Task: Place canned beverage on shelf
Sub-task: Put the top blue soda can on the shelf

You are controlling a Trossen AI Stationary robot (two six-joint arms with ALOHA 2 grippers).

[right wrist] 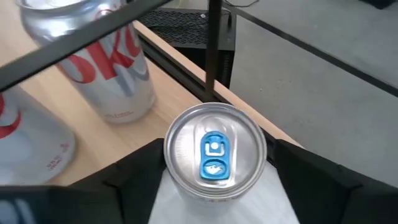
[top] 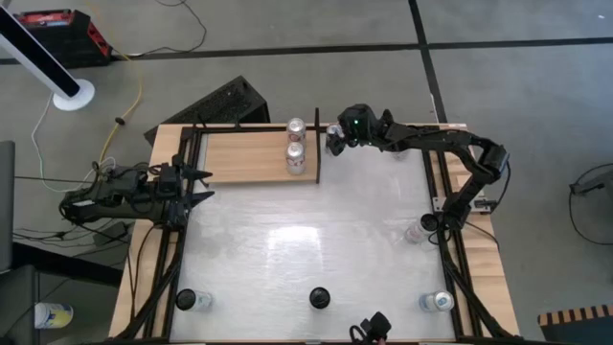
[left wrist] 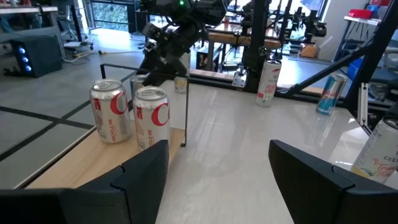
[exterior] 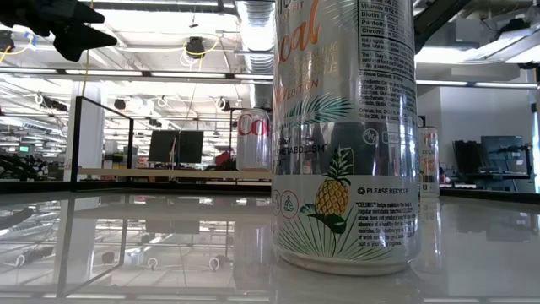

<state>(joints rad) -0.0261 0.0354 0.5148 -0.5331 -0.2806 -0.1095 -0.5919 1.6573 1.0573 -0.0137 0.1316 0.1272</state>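
The canned beverage [right wrist: 214,152], silver with a blue tab, stands upright on the white table just outside the shelf's right rail [right wrist: 211,50], at the table's far side. My right gripper [top: 337,140] reaches in from the right and is closing on this can [top: 332,130]. The shelf [top: 249,153] is a wood panel with black rails; two red-and-silver cans [top: 296,127] [top: 296,159] stand upright on it at its right end. My left gripper [left wrist: 217,168] waits open at the table's left edge, pointing level across the table. My right gripper has the can's side wall [right wrist: 166,163], just under the top rim, between its two fingers [right wrist: 134,171], one on each side. The fingers come from the table's right, slanting down. The can stands upright with its base on the table.
Other cans stand about the table: one at the right edge [top: 412,233], several along the near edge [top: 438,302] [top: 319,298] [top: 187,300]. A tall pineapple-print can [exterior: 346,135] stands right before the low camera. The shelf's upright corner post [left wrist: 187,106] rises next to the blue-tabbed can.
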